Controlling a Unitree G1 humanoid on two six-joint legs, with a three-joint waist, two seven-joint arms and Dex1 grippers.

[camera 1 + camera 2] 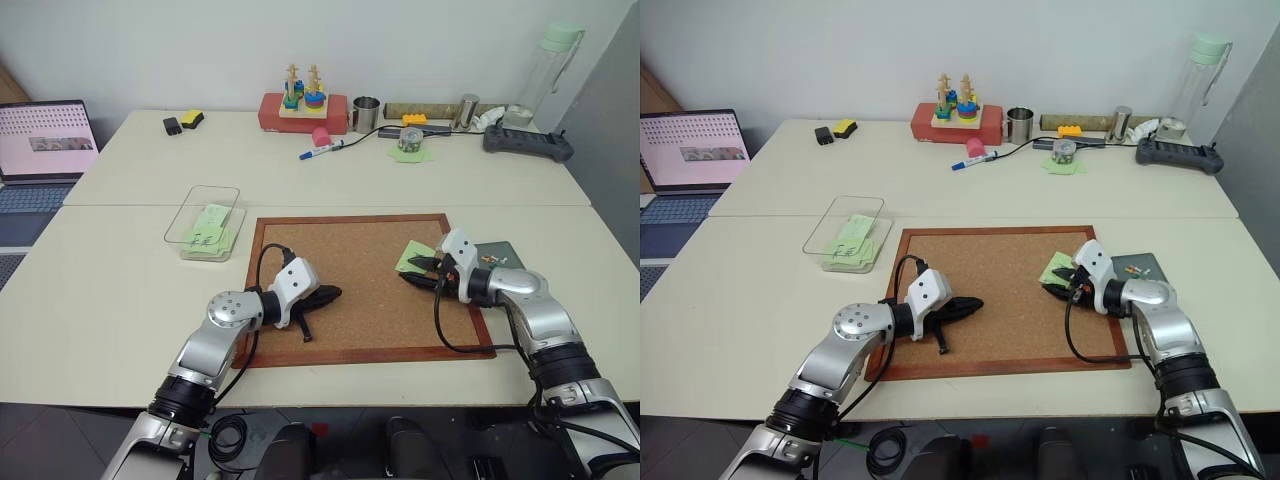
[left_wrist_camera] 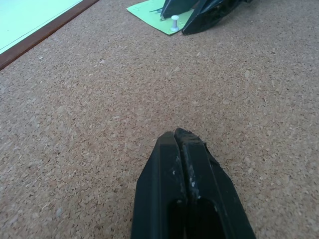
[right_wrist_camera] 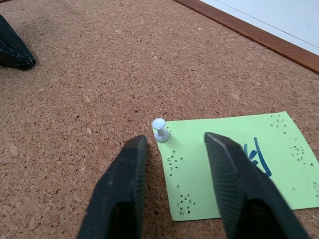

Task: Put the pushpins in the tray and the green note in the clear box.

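We are working on the green note (image 3: 234, 159), which is lying flat near the right edge of the corkboard (image 1: 350, 290), held down at one corner by a white pushpin (image 3: 159, 130) standing upright in the cork; until that pin comes out, the note cannot go anywhere, so the pin looks like our job at hand. Our right gripper (image 3: 174, 144) is pointing low across the board with its jaws parted on either side of the pin's corner, not yet touching the pin. Just beyond the board's right frame the grey tray (image 1: 505, 252) is sitting on the table (image 1: 120, 290), already holding a few pins. The clear box (image 1: 205, 225), with other green notes inside, is waiting close beside the board's far left corner. Our left gripper (image 2: 180, 137) is resting low over the bare cork with its jaws closed on nothing.
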